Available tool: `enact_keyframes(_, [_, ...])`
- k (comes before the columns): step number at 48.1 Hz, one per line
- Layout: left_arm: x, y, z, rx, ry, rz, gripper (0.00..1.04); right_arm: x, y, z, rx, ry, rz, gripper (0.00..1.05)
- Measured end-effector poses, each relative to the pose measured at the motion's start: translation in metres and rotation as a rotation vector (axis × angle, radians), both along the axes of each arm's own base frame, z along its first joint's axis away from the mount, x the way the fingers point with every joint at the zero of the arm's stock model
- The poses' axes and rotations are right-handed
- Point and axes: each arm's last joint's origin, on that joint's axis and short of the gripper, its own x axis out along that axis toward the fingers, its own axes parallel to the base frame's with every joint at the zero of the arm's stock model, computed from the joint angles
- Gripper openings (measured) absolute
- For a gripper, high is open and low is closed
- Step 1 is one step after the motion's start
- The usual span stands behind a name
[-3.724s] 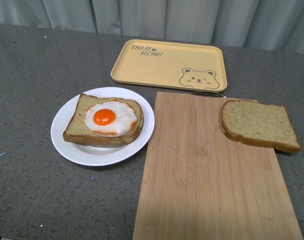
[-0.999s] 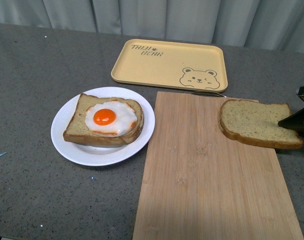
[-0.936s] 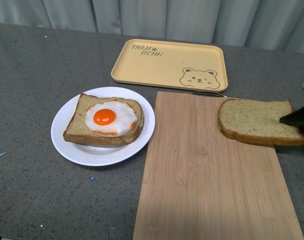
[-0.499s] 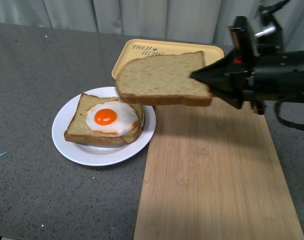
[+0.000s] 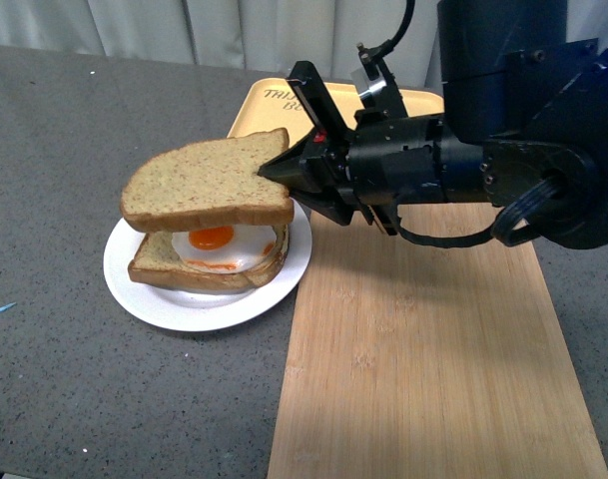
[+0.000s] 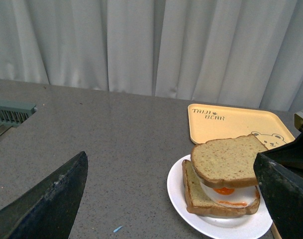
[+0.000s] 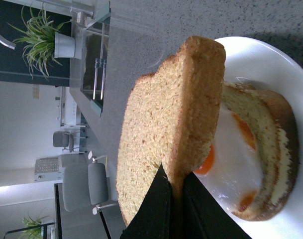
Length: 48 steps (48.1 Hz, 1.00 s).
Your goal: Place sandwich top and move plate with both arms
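**Sandwich top (image 5: 204,185), a plain square tan-brown speckled bread slice, carried over the plate**

Pinched at one crust edge by the black right gripper (image 5: 274,172), jaws closed thin on the bread. Hung roughly level just above the bread slice bearing a fried egg (image 5: 209,261), with the yolk showing in the gap between the two; not yet resting on it.

Lay earlier on the far right corner of the pale wooden cutting board (image 5: 413,349); lifted since and swung across to the small round white plate (image 5: 134,289), itself unmoved on the grey speckled table (image 5: 64,379). Left the yellow rectangular bear-print tray (image 5: 259,110) behind untouched.

Showed the left gripper (image 6: 169,157) spread wide and empty, apart from the plate.

Judged nearly done with the carry: lowering and release next, then the two-armed plate move.
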Motion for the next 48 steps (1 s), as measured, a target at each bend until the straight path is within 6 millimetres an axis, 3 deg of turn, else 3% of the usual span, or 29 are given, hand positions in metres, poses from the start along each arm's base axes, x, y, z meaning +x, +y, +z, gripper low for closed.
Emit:
enact_keyframes(8, [0.0, 0.0, 0.0, 0.0, 0.0, 0.0, 0.98, 0.004, 0.016, -0.01, -0.056, 0.051, 0.028, 0.02])
enact_keyframes(24, [0.0, 0.0, 0.0, 0.0, 0.0, 0.0, 0.98, 0.009, 0.017, -0.019, -0.107, 0.034, 0.0, 0.02])
enact_keyframes(30, [0.0, 0.0, 0.0, 0.0, 0.0, 0.0, 0.98, 0.002, 0.011, -0.026, -0.172, 0.053, 0.002, 0.3])
enact_keyframes(35, [0.0, 0.0, 0.0, 0.0, 0.0, 0.0, 0.98, -0.005, 0.0, -0.027, -0.226, 0.037, -0.015, 0.44])
enact_keyframes(39, [0.0, 0.0, 0.0, 0.0, 0.0, 0.0, 0.98, -0.013, -0.014, -0.019, -0.263, -0.001, -0.049, 0.56])
enact_keyframes(42, [0.0, 0.0, 0.0, 0.0, 0.0, 0.0, 0.98, -0.024, -0.034, 0.002, -0.317, -0.113, -0.107, 0.72])
enact_keyframes(44, [0.0, 0.0, 0.0, 0.0, 0.0, 0.0, 0.98, -0.027, -0.039, 0.008, -0.369, -0.217, -0.155, 0.75])
enact_keyframes(46, [0.0, 0.0, 0.0, 0.0, 0.0, -0.001, 0.98, -0.03, -0.045, 0.009, -0.478, -0.423, -0.298, 0.65])
enact_keyframes(48, [0.0, 0.0, 0.0, 0.0, 0.0, -0.002, 0.98, -0.037, -0.051, 0.006, -0.555, -0.521, -0.353, 0.58])
